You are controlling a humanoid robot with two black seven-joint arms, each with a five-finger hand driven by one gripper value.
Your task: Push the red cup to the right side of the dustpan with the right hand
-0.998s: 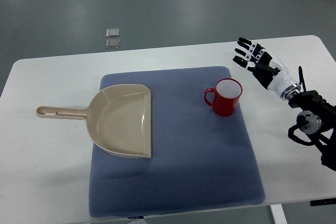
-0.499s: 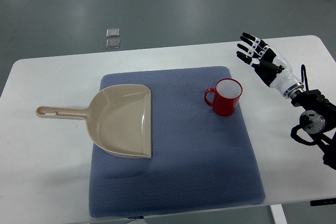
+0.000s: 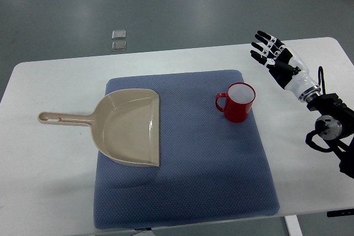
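A red cup (image 3: 238,103) with a white inside stands upright on the blue mat (image 3: 221,175), its handle pointing left. The beige dustpan (image 3: 127,126) lies on the mat's left part, its long handle reaching left onto the white table. My right hand (image 3: 272,53) hovers over the table's far right, up and to the right of the cup and apart from it. Its fingers are spread and hold nothing. The left arm is out of view.
The white table (image 3: 50,181) has its far edge just beyond the hand and its right edge near my forearm (image 3: 326,120). Two small grey squares (image 3: 118,40) lie on the floor beyond the table.
My right hand has drifted slightly to the right and further from me, staying open. The cup and dustpan have not moved.
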